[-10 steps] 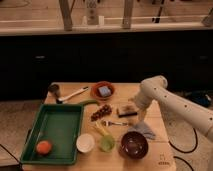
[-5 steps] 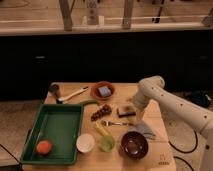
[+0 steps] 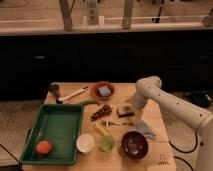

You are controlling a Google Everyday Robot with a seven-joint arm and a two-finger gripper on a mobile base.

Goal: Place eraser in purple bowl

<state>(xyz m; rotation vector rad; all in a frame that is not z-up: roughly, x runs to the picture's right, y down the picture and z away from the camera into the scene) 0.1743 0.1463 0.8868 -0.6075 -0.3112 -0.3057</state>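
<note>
The eraser (image 3: 125, 110), a small block with a dark top and tan sides, lies on the wooden table (image 3: 160, 157) right of centre. The purple bowl (image 3: 134, 144), glossy and dark, stands near the front edge, below the eraser. My gripper (image 3: 134, 115) hangs from the white arm, which comes in from the right. It sits just right of the eraser, close to or touching it, and above the bowl in the picture.
A green tray (image 3: 55, 127) holding an orange fruit (image 3: 44, 147) fills the left. A white cup (image 3: 85, 142) and a green cup (image 3: 106, 143) stand left of the bowl. An orange-red bowl (image 3: 95, 95) with a blue sponge (image 3: 104, 90), a brush (image 3: 67, 95), a dark cluster (image 3: 101, 111), a fork (image 3: 115, 123) and a blue cloth (image 3: 146, 130) lie around.
The arm has shifted a little to the left, bringing the gripper closer to the eraser. The objects on the table have not moved.
</note>
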